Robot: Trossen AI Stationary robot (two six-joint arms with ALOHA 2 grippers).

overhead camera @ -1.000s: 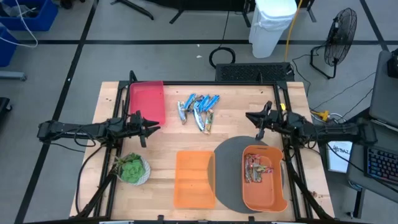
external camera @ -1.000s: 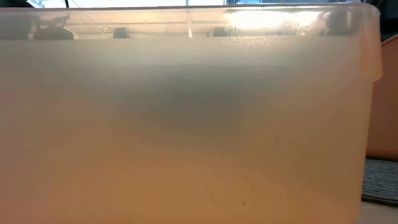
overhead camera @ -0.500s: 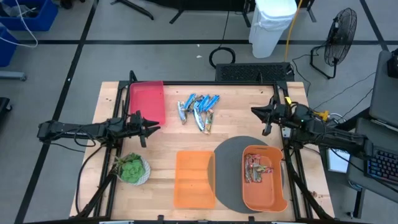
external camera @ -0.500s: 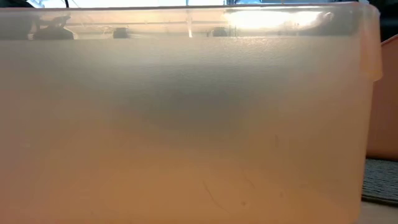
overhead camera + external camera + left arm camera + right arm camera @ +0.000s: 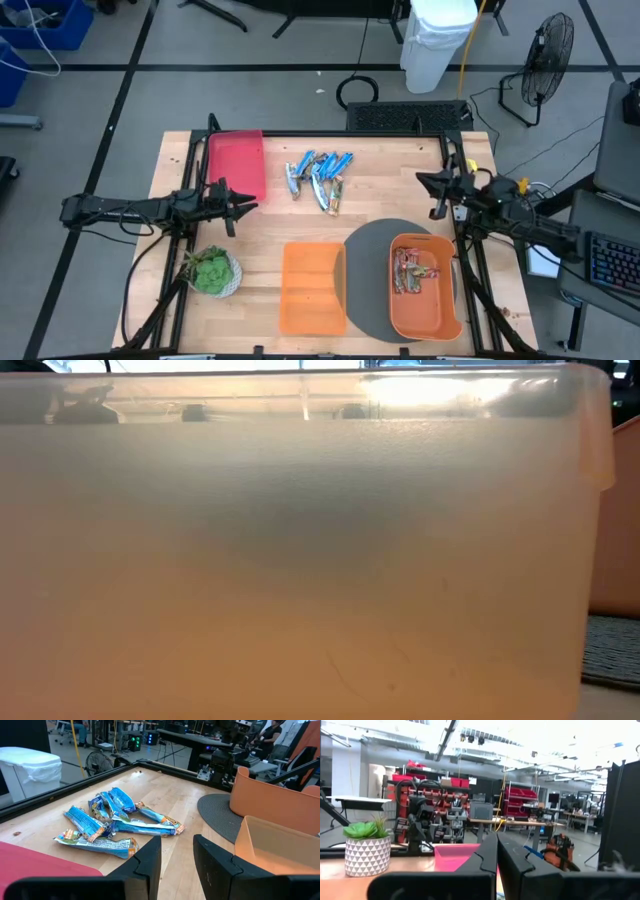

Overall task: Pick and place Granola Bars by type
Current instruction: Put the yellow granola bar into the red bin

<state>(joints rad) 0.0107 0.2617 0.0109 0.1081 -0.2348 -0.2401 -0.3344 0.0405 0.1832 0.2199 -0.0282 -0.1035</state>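
We are seeing a wooden worktop [image 5: 270, 215] in a workshop, blue Granola Bars [image 5: 318, 170] lying heaped; left end effector [image 5: 243, 203] gaping empty, right end effector [image 5: 427, 185] closing empty.

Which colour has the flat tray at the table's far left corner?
The tray is red to pinkish-red, best seen in the high view.

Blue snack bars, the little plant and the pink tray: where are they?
blue granola bars [image 5: 318, 168], high view, middle of the pile.
plant [image 5: 210, 268], high view, its green leaves.
pink tray [image 5: 237, 163], high view, its flat floor.
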